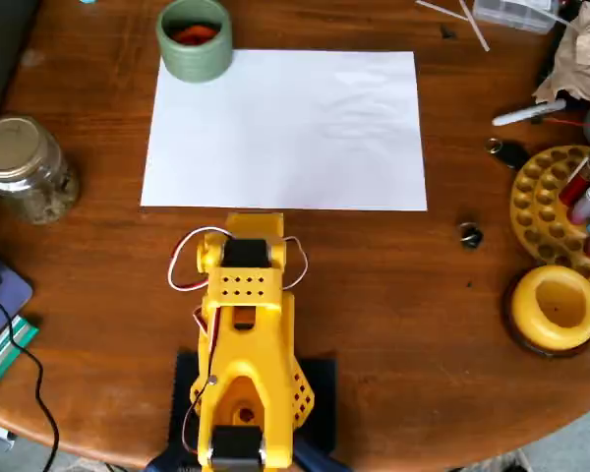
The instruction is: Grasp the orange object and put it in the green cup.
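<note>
Orange object (193, 34) inside green cup (195, 61) at 11 o'clock | I judge task complete | arm folded at 6; claw state unreadable

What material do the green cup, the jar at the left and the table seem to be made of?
The green cup: probably matte plastic or ceramic, with thick dull walls; hard to tell which. The jar: clear glass, its contents showing through, with a shiny metal lid. The table: reddish-brown wood with visible grain and a soft sheen.
</note>
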`<control>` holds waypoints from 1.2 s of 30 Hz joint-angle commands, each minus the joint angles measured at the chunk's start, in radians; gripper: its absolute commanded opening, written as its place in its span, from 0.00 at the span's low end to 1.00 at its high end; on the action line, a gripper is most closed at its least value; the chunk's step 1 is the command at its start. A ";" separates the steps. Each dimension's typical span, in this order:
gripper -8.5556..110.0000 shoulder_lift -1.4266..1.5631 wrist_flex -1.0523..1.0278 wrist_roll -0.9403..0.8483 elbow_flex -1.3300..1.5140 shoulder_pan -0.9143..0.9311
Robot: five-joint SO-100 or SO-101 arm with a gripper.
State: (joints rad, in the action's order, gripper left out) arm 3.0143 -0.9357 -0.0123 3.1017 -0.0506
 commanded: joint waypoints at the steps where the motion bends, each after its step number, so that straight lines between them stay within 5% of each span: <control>1: 0.07 0.005 -0.002 -0.006 -0.005 0.008; 36: 0.07 0.245 -0.215 -0.003 -0.003 0.018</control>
State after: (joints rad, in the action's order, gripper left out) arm 3.2582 -1.1459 -0.0184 3.1017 -0.0307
